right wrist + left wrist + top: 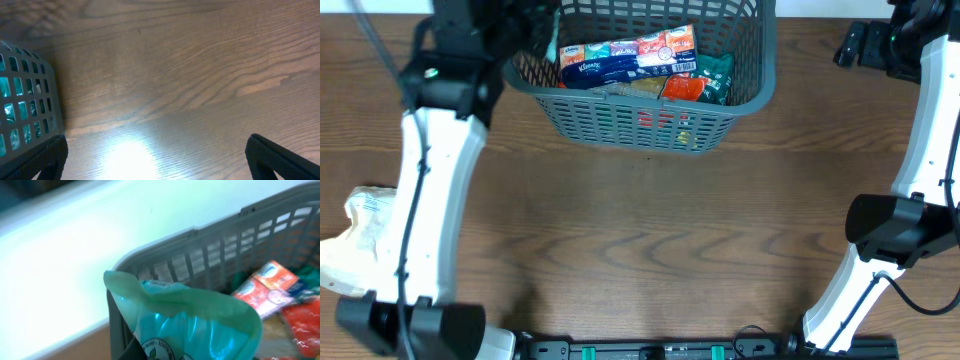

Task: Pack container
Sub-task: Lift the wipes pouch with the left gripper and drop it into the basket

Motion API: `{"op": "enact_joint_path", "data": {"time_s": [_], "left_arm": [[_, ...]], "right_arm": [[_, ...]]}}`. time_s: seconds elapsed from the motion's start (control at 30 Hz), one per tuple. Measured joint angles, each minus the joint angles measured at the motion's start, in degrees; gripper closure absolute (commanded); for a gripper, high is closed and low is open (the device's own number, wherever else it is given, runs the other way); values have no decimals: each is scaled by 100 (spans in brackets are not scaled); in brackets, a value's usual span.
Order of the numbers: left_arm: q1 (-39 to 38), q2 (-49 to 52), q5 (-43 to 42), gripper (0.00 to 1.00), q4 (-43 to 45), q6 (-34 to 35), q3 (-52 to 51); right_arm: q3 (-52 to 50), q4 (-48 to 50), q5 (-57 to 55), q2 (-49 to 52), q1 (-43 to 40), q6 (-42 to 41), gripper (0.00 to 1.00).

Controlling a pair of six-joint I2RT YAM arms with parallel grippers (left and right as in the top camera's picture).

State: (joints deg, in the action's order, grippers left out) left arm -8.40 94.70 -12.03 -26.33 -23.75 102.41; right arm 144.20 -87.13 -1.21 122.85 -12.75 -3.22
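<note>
overhead shows the large dark grey slotted plastic basket [610, 122] far-centre on the desk [650, 230], several packets [625, 52] already inside, while the left gripper [535, 30] clenches a teal plastic packet [190, 325] over its left rim, the right gripper [156, 142] hangs released, and one white crumpled bag [365, 225] waits outside.

This is a robot test bench in a lab, not a home. Two white-and-black arms, the left arm [430, 190] and the right arm [926, 130], stand at the near edge of a wood-grain tabletop [650, 230]. A black rail [650, 350] with green fittings runs between their bases, and a loose cable [920, 297] trails by the right base. The goods are shop-bought packets: a tissue pack [625, 55] lies inside the slotted grey container [620, 120], a teal packet [190, 325] is at its corner, and a crumpled white bag [365, 235] sits by the tabletop's left edge. In the left wrist view, a plain pale surface [75, 245] lies beyond the tabletop.
</note>
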Motion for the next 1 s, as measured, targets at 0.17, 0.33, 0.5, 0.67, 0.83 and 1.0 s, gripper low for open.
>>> {"op": "enact_joint_path", "data": {"time_s": [0.17, 0.33, 0.5, 0.67, 0.83, 1.0], "left_arm": [[-203, 647, 46, 94, 1202, -1239, 11], [-332, 1309, 48, 94, 1554, -1847, 11], [-411, 2004, 48, 94, 1606, -2044, 11], [-420, 2664, 50, 88, 1593, -2133, 11], [-413, 2835, 85, 34, 1606, -2116, 11], [-393, 2828, 195, 1, 1626, -1576, 39]], "right_arm": [[0, -4, 2, 0, 0, 0, 1], [0, -4, 2, 0, 0, 0, 1], [0, -7, 2, 0, 0, 0, 1], [0, -7, 2, 0, 0, 0, 1], [0, -4, 0, 0, 0, 2, 1], [0, -28, 0, 0, 0, 57, 1]]}}
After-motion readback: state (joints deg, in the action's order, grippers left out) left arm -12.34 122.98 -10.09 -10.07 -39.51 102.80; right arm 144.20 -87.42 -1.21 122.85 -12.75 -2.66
